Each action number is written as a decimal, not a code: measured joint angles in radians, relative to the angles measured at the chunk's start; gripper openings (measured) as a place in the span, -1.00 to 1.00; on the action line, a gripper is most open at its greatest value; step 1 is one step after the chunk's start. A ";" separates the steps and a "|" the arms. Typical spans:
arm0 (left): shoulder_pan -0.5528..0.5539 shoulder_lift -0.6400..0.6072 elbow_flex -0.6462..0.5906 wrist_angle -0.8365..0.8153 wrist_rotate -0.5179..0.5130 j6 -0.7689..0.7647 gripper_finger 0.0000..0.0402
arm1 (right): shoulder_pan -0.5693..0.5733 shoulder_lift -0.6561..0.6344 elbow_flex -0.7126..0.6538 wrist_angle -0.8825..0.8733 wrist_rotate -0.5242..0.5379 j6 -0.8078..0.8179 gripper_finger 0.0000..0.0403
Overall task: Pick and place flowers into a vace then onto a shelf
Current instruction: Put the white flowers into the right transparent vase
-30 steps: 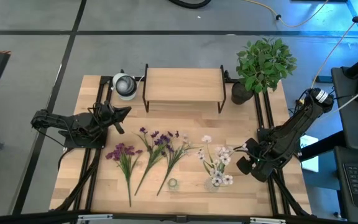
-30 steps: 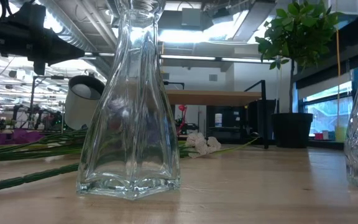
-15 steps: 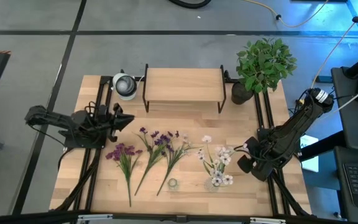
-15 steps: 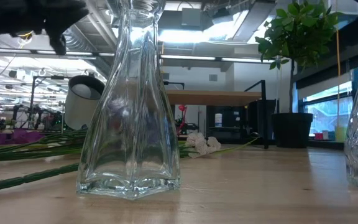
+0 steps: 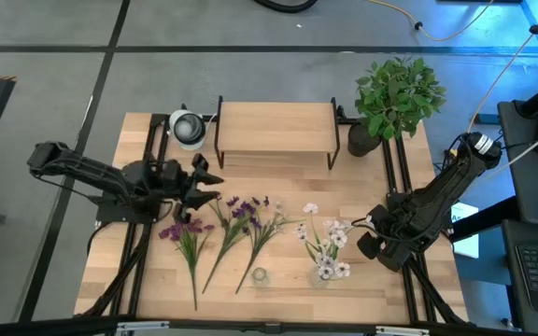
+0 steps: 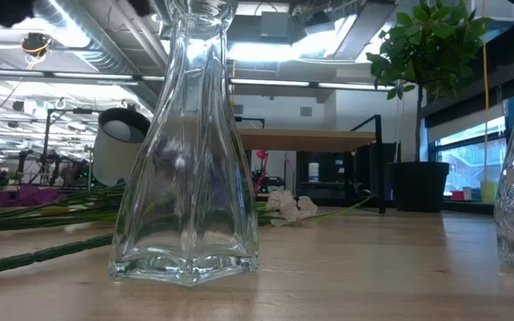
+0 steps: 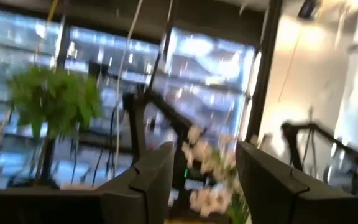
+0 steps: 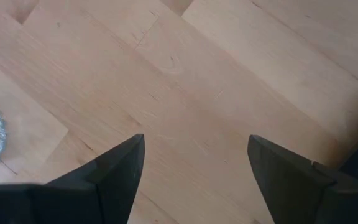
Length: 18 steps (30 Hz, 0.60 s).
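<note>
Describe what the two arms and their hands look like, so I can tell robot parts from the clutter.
Both arms are dark, jointed links. The left hand and right hand each end in two flat, wedge-shaped black fingers without visible markings. The right arm has a pale ring at its far joint. Black cables visibly run along both arms.

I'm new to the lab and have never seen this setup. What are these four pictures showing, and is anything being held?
Two dark robot arms work at a wooden table. One picture looks straight down, one sits at table height behind a clear glass vase, and two come from cameras on the arms' wrists. The left claw is open and empty, above the purple flowers that lie flat on the table. The right claw waits, also open and empty, beside the white flowers. At the back stand a low shelf, a potted plant and a small white lamp-like object. Nothing is held.
</note>
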 joint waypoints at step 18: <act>-0.150 0.380 0.659 -1.380 -0.168 -0.307 -0.16 | 0.000 0.000 0.000 0.000 0.000 -0.003 0.42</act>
